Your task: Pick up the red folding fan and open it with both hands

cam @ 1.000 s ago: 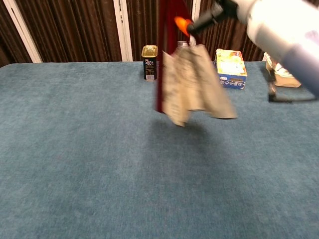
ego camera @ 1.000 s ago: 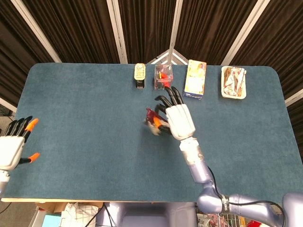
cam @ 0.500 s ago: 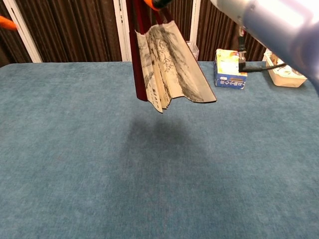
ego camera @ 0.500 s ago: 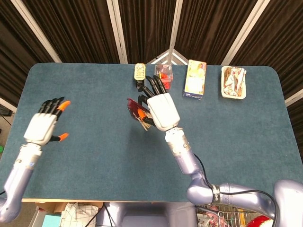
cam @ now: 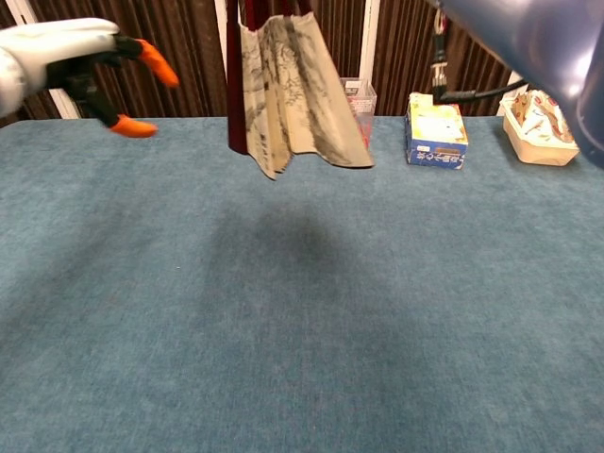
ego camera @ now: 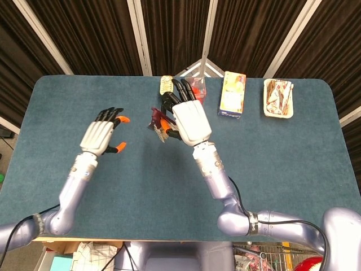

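My right hand (ego camera: pixel 189 118) holds the red folding fan (ego camera: pixel 158 122) up above the middle of the table. In the chest view the fan (cam: pixel 288 90) hangs down partly spread, showing a dark red outer rib on its left and cream paper with ink drawing. That view shows only the forearm of my right arm (cam: pixel 528 38), and the top edge cuts off the grip. My left hand (ego camera: pixel 101 134) is raised to the left of the fan with its fingers apart, holding nothing and a short gap from the fan. Its orange fingertips (cam: pixel 151 61) point toward the red rib.
Along the far edge of the blue table (ego camera: pixel 282 164) stand a yellow can (ego camera: pixel 165 86), a clear box (cam: pixel 359 94), a colourful carton (ego camera: pixel 232 93) and a white tray of packets (ego camera: pixel 278 97). Dark curtains hang behind.
My left hand has moved right from the table's left edge toward the fan. My right hand has carried the fan up and leftward, and the paper has spread a little.
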You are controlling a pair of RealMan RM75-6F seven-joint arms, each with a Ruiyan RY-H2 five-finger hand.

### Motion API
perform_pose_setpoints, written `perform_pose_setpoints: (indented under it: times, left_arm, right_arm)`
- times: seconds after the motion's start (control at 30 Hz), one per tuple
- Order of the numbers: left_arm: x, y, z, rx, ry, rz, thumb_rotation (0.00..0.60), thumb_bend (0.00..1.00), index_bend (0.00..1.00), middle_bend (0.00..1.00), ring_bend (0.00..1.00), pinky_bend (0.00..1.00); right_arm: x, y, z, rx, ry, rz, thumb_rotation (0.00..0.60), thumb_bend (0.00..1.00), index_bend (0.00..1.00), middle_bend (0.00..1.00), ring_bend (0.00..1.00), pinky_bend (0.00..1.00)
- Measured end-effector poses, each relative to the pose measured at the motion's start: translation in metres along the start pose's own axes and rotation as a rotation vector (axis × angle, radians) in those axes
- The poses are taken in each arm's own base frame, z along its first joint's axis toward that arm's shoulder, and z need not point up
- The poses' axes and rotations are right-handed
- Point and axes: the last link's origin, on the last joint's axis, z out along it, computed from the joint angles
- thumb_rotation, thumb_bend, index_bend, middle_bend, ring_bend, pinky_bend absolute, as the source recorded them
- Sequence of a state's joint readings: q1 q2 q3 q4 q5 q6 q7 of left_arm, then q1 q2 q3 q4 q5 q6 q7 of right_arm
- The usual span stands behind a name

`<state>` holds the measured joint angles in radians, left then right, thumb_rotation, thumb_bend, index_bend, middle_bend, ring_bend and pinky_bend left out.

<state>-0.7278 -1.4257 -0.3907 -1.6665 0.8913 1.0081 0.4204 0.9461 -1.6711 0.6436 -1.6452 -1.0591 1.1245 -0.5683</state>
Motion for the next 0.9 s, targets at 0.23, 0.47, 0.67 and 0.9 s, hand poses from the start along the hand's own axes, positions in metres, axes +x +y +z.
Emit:
perform_pose_setpoints:
  times: [0.23,0.47,0.67,0.9]
  left_arm:
    - [-0.006,0.037,0.022,-0.040,-0.012,-0.011,0.600,0.46,0.34,0.09,0.00,0.05]
    - [-0.015,0.060,0.030,-0.062,-0.034,-0.010,0.600,0.51,0.39,0.09,0.00,0.05]
    - [-0.028,0.071,0.033,-0.049,-0.061,-0.018,0.600,0.52,0.39,0.09,0.00,0.05]
    - [-0.038,0.082,0.035,-0.048,-0.063,-0.020,0.600,0.52,0.40,0.11,0.00,0.05]
  right_arm:
    - [0.006,0.005,-0.001,-0.019,-0.001,0.009,0.600,0.48,0.79,0.34,0.08,0.06]
    - [0.010,0.005,-0.002,-0.017,-0.002,0.023,0.600,0.48,0.79,0.34,0.08,0.06]
    - [0.014,0.003,-0.002,-0.011,-0.003,0.032,0.600,0.48,0.79,0.34,0.08,0.06]
    - [0.018,0.005,-0.004,-0.014,-0.006,0.051,0.600,0.48,0.79,0.34,0.08,0.06]
